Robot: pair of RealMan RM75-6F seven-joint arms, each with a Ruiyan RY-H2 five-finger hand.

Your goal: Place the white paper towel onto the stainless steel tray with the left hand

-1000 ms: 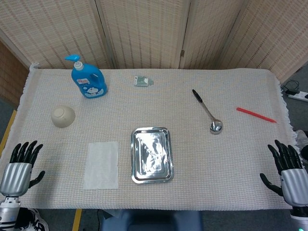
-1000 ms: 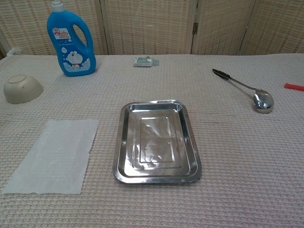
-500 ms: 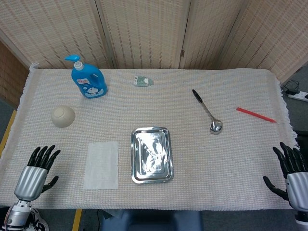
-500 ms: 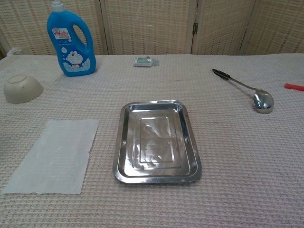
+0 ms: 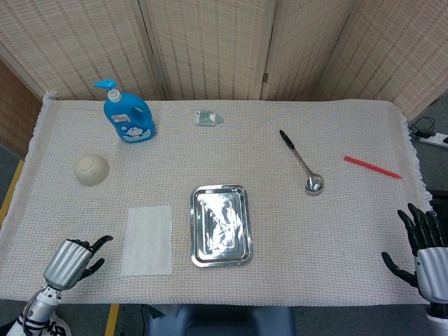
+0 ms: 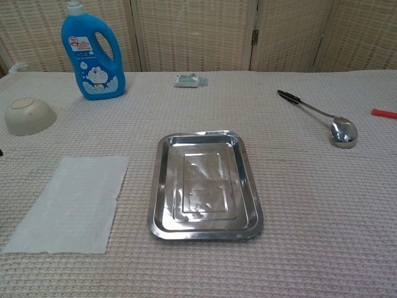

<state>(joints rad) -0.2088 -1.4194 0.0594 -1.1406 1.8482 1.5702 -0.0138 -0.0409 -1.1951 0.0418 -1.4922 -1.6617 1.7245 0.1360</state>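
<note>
Paper towel [image 5: 148,239], white and flat, lies on the cloth-covered worktop [image 5: 280,238] in the lower left of the head view, just beside the stainless steel tray [image 5: 221,225] at lower centre but apart from it. The tray holds nothing but its own reflections.

At the bottom left corner, the left hand [image 5: 72,257] sits at the worktop's near edge, left of the towel and clear of it, its dark fingers [image 5: 96,243] pointing toward the sheet and parted, with nothing in its grasp. At the bottom right corner, the right hand [image 5: 425,250] stands off the worktop's edge, fingers spread upward and empty.

Across the upper left, a blue pump bottle [image 5: 127,113] stands upright, with an overturned pale bowl [image 5: 92,169] below it. A small green-and-white packet [image 5: 208,118] rests near the top centre. On the right, a metal ladle [image 5: 302,162] with a black handle lies diagonally, and a red stick [image 5: 372,167] lies further right near the edge. Woven screens [image 5: 210,49] close off the background. The chest view shows towel, tray and the same objects, but neither hand clearly.
</note>
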